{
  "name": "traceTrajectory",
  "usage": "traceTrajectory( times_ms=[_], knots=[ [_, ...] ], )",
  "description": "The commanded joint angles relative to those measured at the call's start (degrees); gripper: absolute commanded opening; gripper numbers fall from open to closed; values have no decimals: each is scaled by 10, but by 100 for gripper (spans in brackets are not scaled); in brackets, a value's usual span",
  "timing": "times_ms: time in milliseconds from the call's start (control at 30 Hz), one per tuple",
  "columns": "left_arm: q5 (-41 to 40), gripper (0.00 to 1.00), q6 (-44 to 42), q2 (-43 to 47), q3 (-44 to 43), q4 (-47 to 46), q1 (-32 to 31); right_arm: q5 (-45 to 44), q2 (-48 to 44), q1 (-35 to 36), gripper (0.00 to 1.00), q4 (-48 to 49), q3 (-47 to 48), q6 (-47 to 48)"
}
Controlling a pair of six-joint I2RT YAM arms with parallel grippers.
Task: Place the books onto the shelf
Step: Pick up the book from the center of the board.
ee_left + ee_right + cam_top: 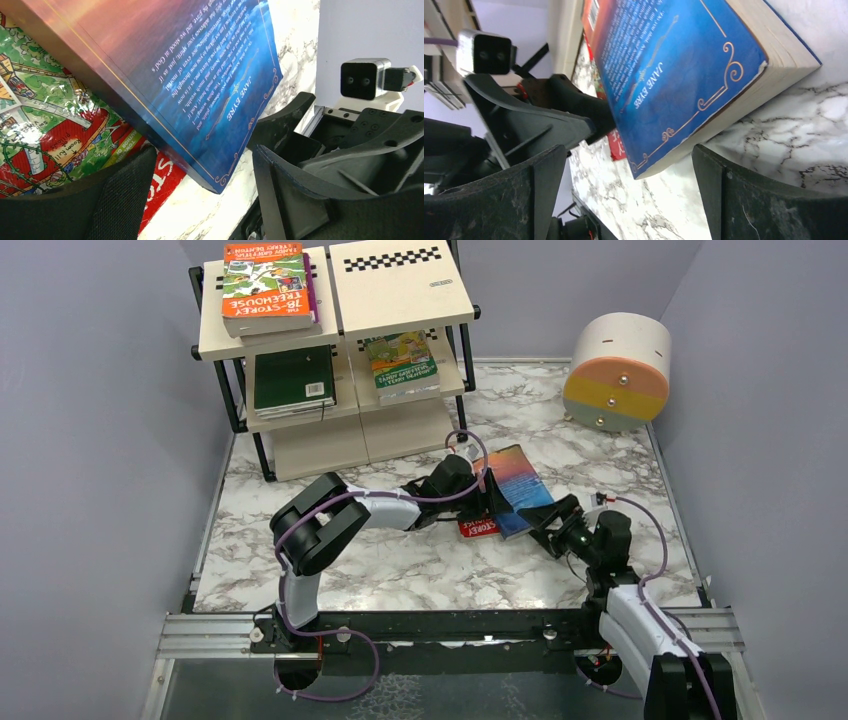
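Books not yet shelved: a blue book (520, 485) lies tilted across a red cartoon book (480, 529) on the table (400, 560), just in front of the shelf (400, 300). The left gripper (488, 502), fingers spread, sits at the pair's edge. The right gripper (552, 522), fingers spread wide, brackets the blue corner farthest from the shelf without touching. Closing there risks pinching only a corner, so the book could swing loose or drag the lower one.

Jane Eyre book (522, 485) blue-orange, gold scrollwork; cartoon book (50, 130) red-green; table (420, 565) white-grey marbled.
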State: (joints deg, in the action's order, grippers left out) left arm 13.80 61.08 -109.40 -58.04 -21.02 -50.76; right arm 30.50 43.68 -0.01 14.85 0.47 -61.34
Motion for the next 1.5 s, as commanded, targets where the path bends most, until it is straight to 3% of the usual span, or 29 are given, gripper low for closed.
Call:
traceTrajectory(
  times_ms=[0,500,667,1000,1467],
  knots=[
    [16,64,4,5,18,-9,-6,-49,-42,-1,94,25,-77,-47],
    [20,64,4,-8,4,-20,-7,-70,-67,-1,93,-143,-31,-12],
    [23,63,4,-20,-13,-21,-7,-68,-50,-1,93,-106,-44,-19],
    [27,63,9,-38,-32,-22,-14,-70,88,-1,93,18,-42,-22],
    [27,63,12,-31,-21,-23,-14,-99,183,-1,92,75,-25,-44]
  ],
)
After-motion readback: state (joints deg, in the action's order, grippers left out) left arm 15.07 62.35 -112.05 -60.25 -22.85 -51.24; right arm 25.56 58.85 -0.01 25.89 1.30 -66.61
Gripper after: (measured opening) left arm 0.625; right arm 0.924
